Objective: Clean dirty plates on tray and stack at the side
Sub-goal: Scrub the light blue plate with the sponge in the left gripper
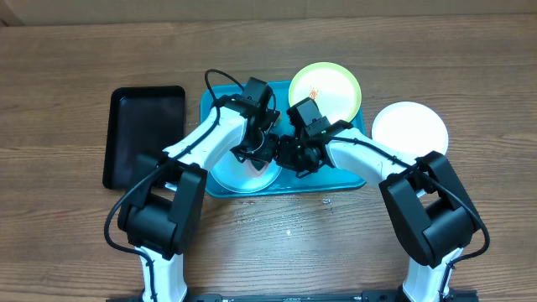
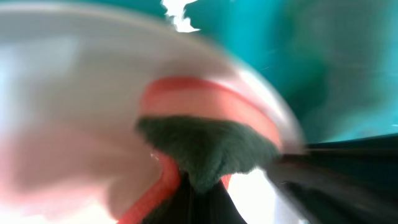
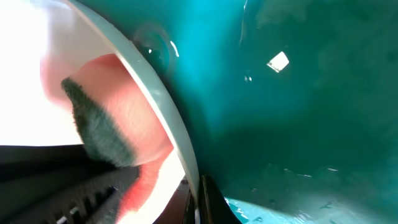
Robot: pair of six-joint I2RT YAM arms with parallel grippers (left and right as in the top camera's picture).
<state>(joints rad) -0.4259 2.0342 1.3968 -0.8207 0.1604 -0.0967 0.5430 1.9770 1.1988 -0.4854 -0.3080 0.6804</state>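
- The right gripper [image 3: 168,182] pinches the plate [image 1: 243,176] by its rim, steadying it in the tray [image 1: 216,101] at centre frame.
- The left gripper [image 2: 199,193], blurred, seems clamped on a sponge [image 2: 208,146], pressing it onto the plate.

- The wooden table [image 1: 67,50] carries everything, its grain running left to right.
- A black tray [image 1: 144,137] lies at the left.
- A teal tray [image 1: 289,186] lies at the centre.
- A white plate [image 1: 409,128] lies just right of the teal tray.
- A yellow-green plate [image 1: 325,91] overlaps the teal tray's far right corner.
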